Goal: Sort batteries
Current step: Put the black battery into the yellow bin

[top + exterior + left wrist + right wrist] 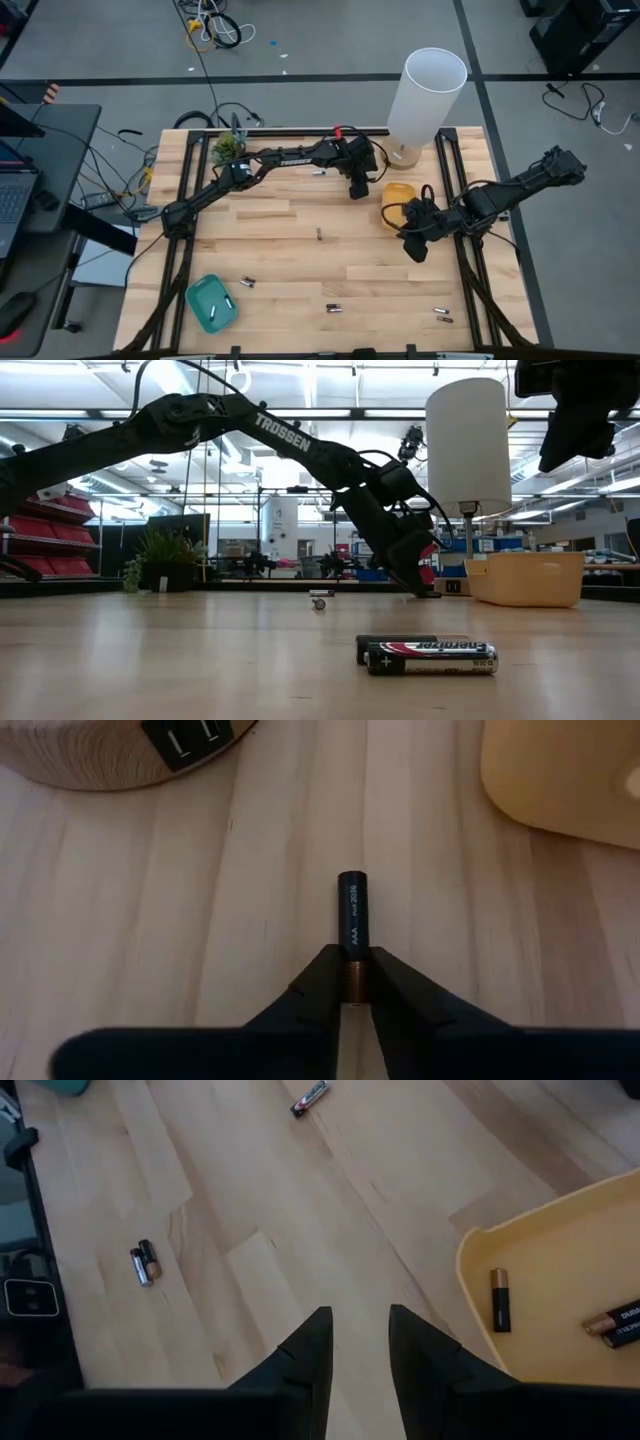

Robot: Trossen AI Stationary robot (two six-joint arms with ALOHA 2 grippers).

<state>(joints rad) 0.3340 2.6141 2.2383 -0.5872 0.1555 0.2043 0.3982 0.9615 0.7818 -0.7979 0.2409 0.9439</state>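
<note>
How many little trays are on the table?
2. The teal tray lies on the table's left side, far from the white lamp. The yellow tray lies on the right side, close to the lamp. None seems hidden.

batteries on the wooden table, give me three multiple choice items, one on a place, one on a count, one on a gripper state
1. Where does the small teal plastic tray lie in the high view?
A. near the table's front left corner
B. beside the tall white cylindrical lamp
C. under the right arm

2. How many batteries show inside the yellow plastic tray in the right wrist view?
A. none
B. three
C. seven

3. What is the left gripper doing?
A. hanging open above the teal tray
B. closed on the end of a dark AAA battery
C. holding the yellow tray's rim

Answers: 1 A, the teal tray sits at the lower left of the light wooden table. 2 B, one battery lies alone and two lie together at the picture's edge. 3 B, the left wrist view shows both fingers pinching the battery's end.
</note>
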